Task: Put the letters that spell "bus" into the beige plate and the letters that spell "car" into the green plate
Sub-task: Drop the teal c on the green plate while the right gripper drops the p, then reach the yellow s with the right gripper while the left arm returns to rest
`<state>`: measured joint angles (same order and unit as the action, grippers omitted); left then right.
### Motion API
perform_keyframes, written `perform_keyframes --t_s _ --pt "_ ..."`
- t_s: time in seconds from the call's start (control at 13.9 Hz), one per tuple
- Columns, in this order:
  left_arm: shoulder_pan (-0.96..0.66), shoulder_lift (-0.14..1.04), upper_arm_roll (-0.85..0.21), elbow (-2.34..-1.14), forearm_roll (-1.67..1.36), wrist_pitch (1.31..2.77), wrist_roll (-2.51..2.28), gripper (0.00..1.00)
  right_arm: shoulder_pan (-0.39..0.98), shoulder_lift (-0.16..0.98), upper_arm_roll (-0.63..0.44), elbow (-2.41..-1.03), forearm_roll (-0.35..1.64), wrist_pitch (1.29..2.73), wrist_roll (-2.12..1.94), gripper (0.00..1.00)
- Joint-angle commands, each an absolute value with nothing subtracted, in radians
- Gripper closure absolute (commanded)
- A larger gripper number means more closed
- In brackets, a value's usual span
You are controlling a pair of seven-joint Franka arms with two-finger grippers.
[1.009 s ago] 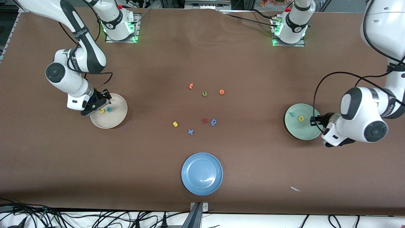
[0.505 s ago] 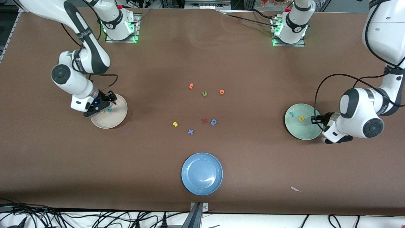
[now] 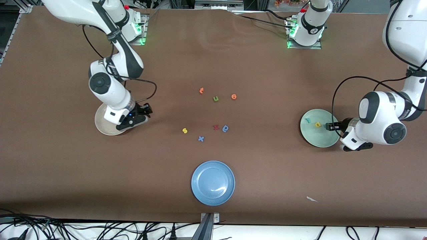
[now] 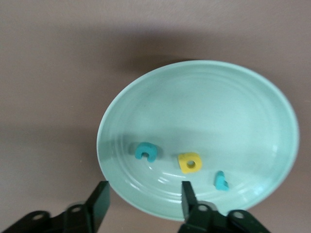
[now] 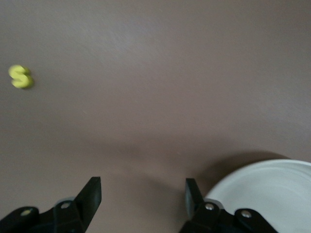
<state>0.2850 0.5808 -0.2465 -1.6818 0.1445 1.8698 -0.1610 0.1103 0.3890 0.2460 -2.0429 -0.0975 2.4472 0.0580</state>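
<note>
Since all three "car" letters already sit in the green plate [image 4: 204, 87], the left gripper [image 4: 141, 199] just hangs over the plate's rim with its jaws apart and nothing between them: the teal c [image 4: 146, 151], yellow a [image 4: 189, 162] and teal r [image 4: 221, 181] lie just ahead of the fingertips, so that word looks done. The right gripper [image 5: 142, 194] is also spread wide and empty, over bare table right beside the beige plate [image 5: 272, 194], whose rim pokes in next to one jaw. The yellow s [image 5: 21, 77] sits well ahead of the jaws and off to one side; I'd guess it's the next grab, with "bus" unfinished.
</note>
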Motion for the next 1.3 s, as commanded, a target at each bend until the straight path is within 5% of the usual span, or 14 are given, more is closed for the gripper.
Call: perform_keyframes --t_s 0.0,0.43,1.23 --pt "0.285 0.488 -0.296 -1.632 0.158 1.760 -0.158 0.00 0.176 0.478 0.239 -1.924 -0.101 2.408 0.170 0.22" --pt "0.287 0.424 -0.367 -1.387 0.155 1.594 -0.149 0.00 0.308 0.633 0.233 -1.757 -0.144 2.408 0.374 0.22" --pt "0.284 0.318 -0.419 -1.309 0.072 1.589 -0.057 0.00 0.425 0.771 0.178 -1.602 -0.275 2.413 0.528 0.22"
